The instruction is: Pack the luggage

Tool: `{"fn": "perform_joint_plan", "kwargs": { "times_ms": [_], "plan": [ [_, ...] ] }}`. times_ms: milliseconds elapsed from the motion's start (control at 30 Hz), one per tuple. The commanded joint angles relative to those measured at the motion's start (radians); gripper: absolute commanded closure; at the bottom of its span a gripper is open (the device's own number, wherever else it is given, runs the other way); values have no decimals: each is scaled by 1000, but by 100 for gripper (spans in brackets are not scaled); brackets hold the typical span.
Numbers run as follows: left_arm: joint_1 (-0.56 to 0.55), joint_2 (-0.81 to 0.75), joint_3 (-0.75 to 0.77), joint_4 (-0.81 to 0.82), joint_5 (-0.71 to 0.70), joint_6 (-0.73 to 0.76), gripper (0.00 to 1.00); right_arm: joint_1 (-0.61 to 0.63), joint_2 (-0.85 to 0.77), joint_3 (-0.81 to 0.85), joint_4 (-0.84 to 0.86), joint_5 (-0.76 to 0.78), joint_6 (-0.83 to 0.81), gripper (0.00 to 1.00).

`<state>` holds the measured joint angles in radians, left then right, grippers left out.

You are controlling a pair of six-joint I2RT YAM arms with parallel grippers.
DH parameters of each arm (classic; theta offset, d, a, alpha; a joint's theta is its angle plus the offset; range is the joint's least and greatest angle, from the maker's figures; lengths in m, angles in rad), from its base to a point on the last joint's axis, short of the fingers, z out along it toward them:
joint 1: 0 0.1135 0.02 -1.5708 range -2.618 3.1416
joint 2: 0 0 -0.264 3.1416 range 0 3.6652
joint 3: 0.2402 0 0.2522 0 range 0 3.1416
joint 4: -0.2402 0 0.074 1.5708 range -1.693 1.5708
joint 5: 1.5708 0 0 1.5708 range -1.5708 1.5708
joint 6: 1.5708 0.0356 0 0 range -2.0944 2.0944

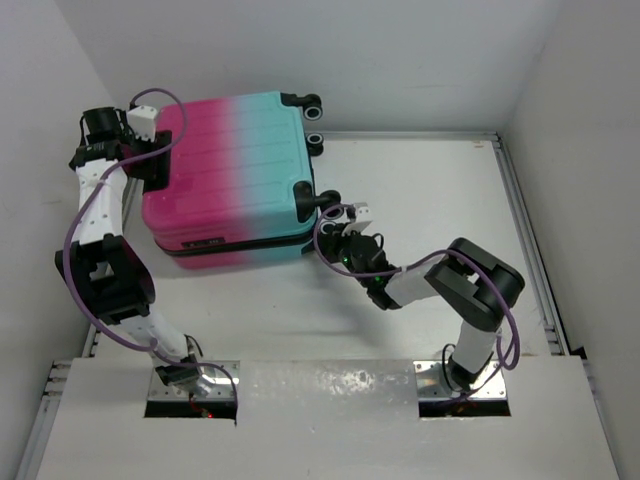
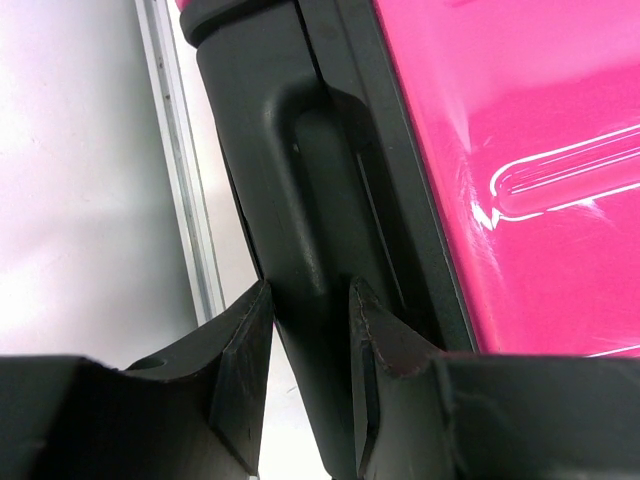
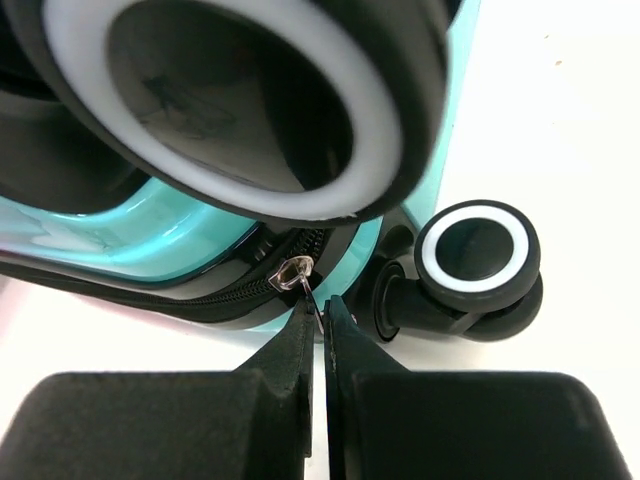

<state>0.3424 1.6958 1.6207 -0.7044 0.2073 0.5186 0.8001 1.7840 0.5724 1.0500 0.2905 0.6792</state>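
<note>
**Both arms biting, one at each end of the case**

Jaws are closed on both arms, neither one spread. Biggest thing first: the luggage (image 1: pixel 235 170) lies flat at the back left of the table (image 1: pixel 430 190), shells together, pink end by the left arm and teal end facing the right.

At the pink end, the left gripper (image 2: pixel 310 300) is clamped on the black handle (image 2: pixel 320 190), a finger pressed to each flank of the bar. That looks like the anchor.

Over at the teal corner, a wheel (image 3: pixel 478 262) sits just beside the right gripper (image 3: pixel 322 318). Its fingers are squeezed nearly flat, pinching the thin metal tab of the zipper pull (image 3: pixel 297 272).

So I'd call this the zipping step. To do it well, draw along the seam, never out from the shell, or that tab slips free. Take the corner slowly, since the wheel crowds the fingers. The left arm must hold firm so the case doesn't slide.
</note>
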Motion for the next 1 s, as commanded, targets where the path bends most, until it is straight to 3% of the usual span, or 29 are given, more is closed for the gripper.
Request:
{"fn": "perform_joint_plan", "kwargs": {
  "times_ms": [0, 267, 433, 500, 567, 833, 967],
  "plan": [
    [53, -5, 51, -20, -68, 81, 100, -55, 6, 21, 176, 70, 74, 100],
    [53, 11, 59, -17, -88, 84, 100, -140, -44, 7, 145, 72, 83, 100],
    [61, 22, 68, -7, -106, 93, 100, -194, -57, 86, -151, -83, -15, 100],
    [63, 22, 73, -7, -105, 93, 100, -254, -28, 45, -39, -158, 113, 100],
    [63, 22, 76, -7, -102, 93, 100, -262, -18, 47, -8, -186, 124, 100],
    [64, 30, 97, -27, -74, 100, 100, -260, 87, 262, -73, -398, 30, 100],
    [63, 31, 110, -43, -65, 107, 100, -260, 140, 271, 7, -540, 45, 100]
  ]
}}
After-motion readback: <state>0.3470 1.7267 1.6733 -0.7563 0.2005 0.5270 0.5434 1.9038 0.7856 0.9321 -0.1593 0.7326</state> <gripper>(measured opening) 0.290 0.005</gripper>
